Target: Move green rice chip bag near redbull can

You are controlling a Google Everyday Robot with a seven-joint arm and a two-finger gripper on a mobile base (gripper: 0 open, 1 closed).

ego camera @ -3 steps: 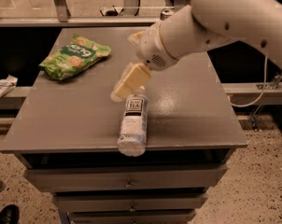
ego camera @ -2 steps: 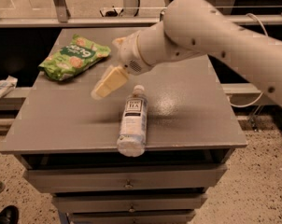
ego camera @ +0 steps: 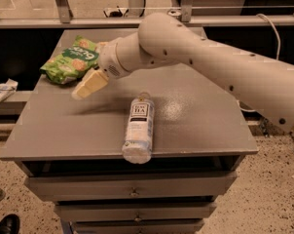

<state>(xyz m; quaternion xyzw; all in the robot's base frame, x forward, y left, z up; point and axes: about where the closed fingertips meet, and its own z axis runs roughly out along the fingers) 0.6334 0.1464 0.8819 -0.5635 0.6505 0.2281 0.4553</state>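
Gripper hovers empty, fully open; the green rice chip bag lies just up-left of it. A grasp is probably best made squarely over the bag's crinkly middle.

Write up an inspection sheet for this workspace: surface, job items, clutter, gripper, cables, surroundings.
Surface: grey cabinet top, with drawers below it.
Job's things: the green rice chip bag lies at the far left corner. The redbull can is not seen in this view.
Clutter: a clear white-labelled bottle lies on its side, with one end at the front edge.
Gripper: the gripper hovers above the top, just in front of the bag.
Cables: a white cable runs at the far right.
Surroundings: speckled floor, a dark shoe at bottom left, and a white packet on the ledge to the left.
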